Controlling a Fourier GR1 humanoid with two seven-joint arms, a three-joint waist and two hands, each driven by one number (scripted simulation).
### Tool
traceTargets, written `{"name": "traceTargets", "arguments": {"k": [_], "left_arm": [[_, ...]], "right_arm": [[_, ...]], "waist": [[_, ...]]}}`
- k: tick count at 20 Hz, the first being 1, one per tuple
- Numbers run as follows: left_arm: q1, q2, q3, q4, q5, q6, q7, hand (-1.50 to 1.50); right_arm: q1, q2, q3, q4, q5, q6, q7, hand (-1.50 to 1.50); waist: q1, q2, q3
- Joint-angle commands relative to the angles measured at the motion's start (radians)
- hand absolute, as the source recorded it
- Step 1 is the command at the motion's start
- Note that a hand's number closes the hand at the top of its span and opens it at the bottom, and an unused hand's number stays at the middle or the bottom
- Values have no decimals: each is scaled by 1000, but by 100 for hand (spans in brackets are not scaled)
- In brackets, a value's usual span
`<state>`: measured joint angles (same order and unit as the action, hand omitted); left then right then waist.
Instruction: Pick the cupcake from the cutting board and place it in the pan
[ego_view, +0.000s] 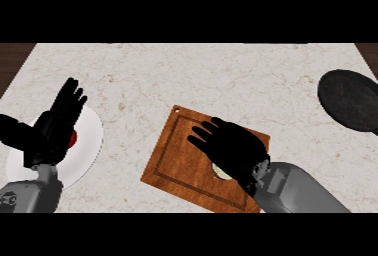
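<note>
The right hand (230, 147) is positioned palm-down over the cutting board (173, 160), fingers spread and slightly curved; it covers the cupcake (220, 172), of which only a pale edge shows beneath the palm. The fingers have not yet closed round the cupcake. This placement suits a grasp from above. The pan (353, 102) lies well apart at the counter's right edge, awaiting the transfer. The left hand (59, 120) rests open, fingers up, above a white plate (92, 135) bearing a red object (72, 139).

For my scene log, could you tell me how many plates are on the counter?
1: a white plate at the counter's left, partly hidden by the open left hand. Nothing suggests another, though the hands may hide something.
</note>
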<state>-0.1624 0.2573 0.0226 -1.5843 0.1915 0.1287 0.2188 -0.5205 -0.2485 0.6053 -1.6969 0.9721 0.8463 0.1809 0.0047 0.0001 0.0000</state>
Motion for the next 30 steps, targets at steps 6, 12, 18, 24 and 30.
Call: {"name": "traceTargets", "arguments": {"k": [6,12,18,24,30], "left_arm": [[-13,-41,-5,-43,-44,19,51,0],[38,-90,-17,-21,-85,16,-15,0],[50,-71,15,-47,-57,-30,9,0],[-61,-74,52,67,-83,-13,-22,0],[26,-47,66,-27,-43,-80,16,0]], "right_arm": [[59,-11,24,154,123,-166,-157,-150],[63,113,6,208,173,-140,-134,-150],[88,150,35,354,247,-230,-177,-150],[50,141,11,388,255,-306,-336,150],[60,165,-36,503,278,-411,-407,150]], "waist": [[-1,0,0],[-2,0,0],[2,0,0],[-2,1,0],[5,1,0]]}}
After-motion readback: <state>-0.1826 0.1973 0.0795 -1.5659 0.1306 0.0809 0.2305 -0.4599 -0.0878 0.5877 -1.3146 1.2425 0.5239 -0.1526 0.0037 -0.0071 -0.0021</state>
